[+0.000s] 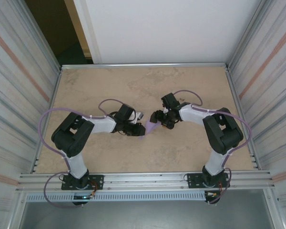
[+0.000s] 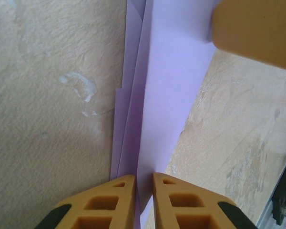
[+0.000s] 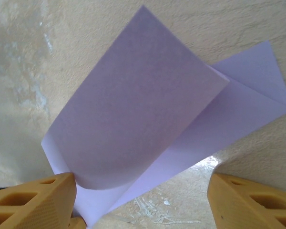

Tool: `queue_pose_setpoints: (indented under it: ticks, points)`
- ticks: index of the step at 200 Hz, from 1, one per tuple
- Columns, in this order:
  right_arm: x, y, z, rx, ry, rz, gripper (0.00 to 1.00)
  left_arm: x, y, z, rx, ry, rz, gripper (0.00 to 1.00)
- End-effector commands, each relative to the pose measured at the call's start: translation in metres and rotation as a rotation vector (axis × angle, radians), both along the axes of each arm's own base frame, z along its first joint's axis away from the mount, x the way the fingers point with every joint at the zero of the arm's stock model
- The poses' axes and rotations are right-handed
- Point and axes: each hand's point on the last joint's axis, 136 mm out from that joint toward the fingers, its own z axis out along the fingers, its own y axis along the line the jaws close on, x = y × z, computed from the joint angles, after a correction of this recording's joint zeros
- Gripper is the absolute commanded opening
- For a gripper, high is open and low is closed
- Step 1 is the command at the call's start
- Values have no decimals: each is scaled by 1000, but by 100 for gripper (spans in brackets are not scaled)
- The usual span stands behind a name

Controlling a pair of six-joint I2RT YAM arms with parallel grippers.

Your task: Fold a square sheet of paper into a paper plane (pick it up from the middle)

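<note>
Two arms: the left arm (image 1: 78, 136) and the right arm (image 1: 221, 131) bend inward over the beige table (image 1: 190, 90), their wrists close together near its middle.
left gripper (image 1: 135, 129): low over the table and pointing right. In the left wrist view its orange fingers (image 2: 109, 202) stand almost together, pinching one edge of the paper in the thin slit between them.
sheet of paper (image 1: 150, 128): lavender, partly folded, lying between the two grippers at the table's middle. From the left wrist it runs away from the fingers as a long strip with stepped layers along one side. From the right wrist one flap curls up toward the camera over a flatter layer that has a diagonal crease.
right gripper (image 1: 158, 119): just beside the paper's far end and facing left. Its jaws are spread wide with nothing held between them. One finger (image 3: 33, 200) sits right by the paper's corner; contact cannot be told.
</note>
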Motion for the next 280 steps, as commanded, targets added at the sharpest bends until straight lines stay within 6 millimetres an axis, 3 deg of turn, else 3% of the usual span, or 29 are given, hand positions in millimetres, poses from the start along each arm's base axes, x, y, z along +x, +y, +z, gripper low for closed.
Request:
queue_pose_setpoints:
  ticks: [1,42,75,104,131,176,280]
  points:
    - [-7,-1,-15,-24,-14,84,74,-2,-1,4,-6,51,-5,17]
    - [-11,-10,-38,-122,54,56,73,-2,-2,7,-4,47,-22,18]
    - [-14,-17,-52,-169,103,-4,71,2,-4,21,-22,16,-27,22]
    - [-16,-21,-58,-179,126,-37,70,5,-2,37,-33,-49,-15,30]
    - [-17,-22,-60,-178,137,-55,70,6,4,38,-20,-94,-1,40]
    - [-18,-22,-62,-173,147,-69,70,1,9,22,50,-117,-30,48]
    - [-22,-27,-68,-185,175,-94,68,-4,12,-6,125,-76,-68,39]
